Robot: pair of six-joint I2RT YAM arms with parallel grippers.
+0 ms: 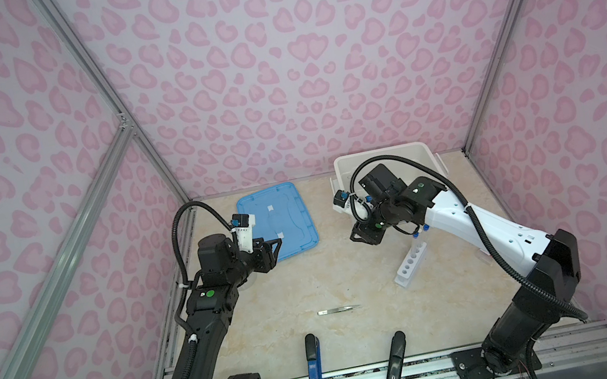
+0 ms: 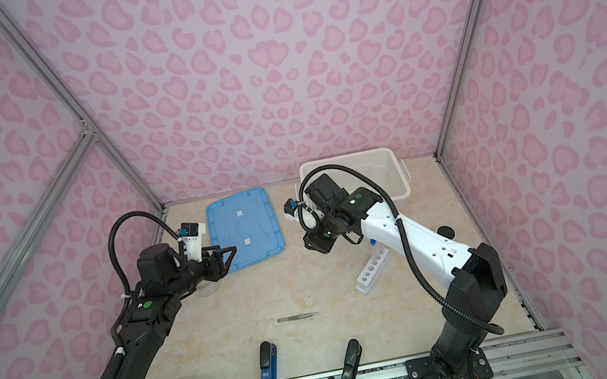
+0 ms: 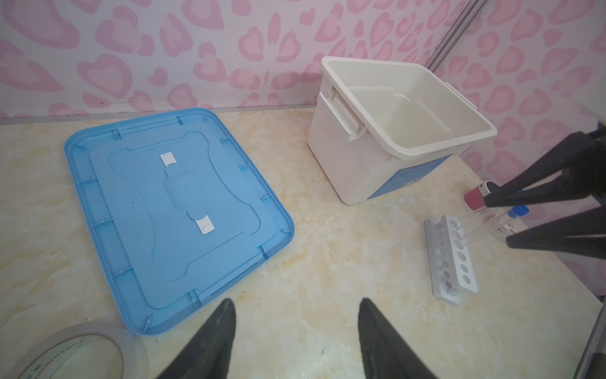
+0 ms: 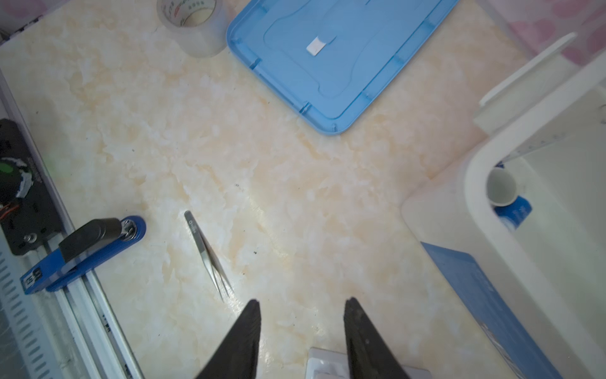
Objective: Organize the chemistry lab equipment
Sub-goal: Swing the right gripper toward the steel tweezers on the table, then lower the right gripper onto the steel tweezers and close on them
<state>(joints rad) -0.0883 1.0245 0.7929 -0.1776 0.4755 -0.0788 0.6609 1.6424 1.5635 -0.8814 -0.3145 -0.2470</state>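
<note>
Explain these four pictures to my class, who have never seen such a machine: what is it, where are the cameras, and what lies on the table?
Two robot arms, the left arm and right arm, work over a table. Two pictures look down from overhead; the other two come from cameras on each wrist. On the table lie a blue lid, a white box, a holed rack with tubes, tweezers, two staplers and a tape roll. Both arms' jaws stand open, holding nothing.
</note>
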